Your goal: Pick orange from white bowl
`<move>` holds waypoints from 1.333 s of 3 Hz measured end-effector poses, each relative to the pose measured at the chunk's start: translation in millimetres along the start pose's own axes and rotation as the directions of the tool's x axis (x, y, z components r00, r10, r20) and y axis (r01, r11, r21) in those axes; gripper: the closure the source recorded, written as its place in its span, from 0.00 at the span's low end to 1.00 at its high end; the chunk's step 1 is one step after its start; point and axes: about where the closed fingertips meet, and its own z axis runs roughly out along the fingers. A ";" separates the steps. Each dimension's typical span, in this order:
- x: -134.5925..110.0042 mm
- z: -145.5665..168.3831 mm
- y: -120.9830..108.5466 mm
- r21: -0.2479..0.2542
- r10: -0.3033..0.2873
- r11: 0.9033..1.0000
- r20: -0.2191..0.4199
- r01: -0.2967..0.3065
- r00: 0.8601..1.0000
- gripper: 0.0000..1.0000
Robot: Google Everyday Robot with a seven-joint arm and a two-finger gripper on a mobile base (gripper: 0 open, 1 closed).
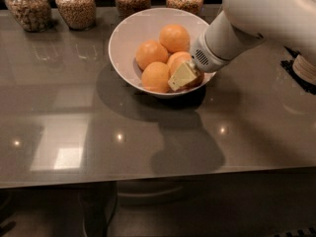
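Note:
A wide white bowl (123, 38) stands on the dark grey table and holds several oranges. My gripper (182, 76) reaches down from the upper right into the right side of the bowl. Its pale tip lies against the rightmost orange (177, 60) and next to the front orange (155, 76). Two more oranges lie to the left (150, 53) and at the back (174, 37). The white arm (247, 19) hides the bowl's right rim and part of the rightmost orange.
Several glass jars of grains (75, 5) stand in a row along the back edge of the table (74, 132). A pale object with a dark base (303, 65) sits at the right edge. The table's front edge runs across the lower part of the view.

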 end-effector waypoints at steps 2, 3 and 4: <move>-3.2 13.0 0.9 0.009 -0.016 1.000 -0.025 0.016 1.000 0.57; -4.7 10.9 0.7 0.009 -0.016 1.000 -0.024 0.016 1.000 0.81; -10.3 0.3 2.1 0.016 -0.047 0.999 -0.006 0.047 0.999 1.00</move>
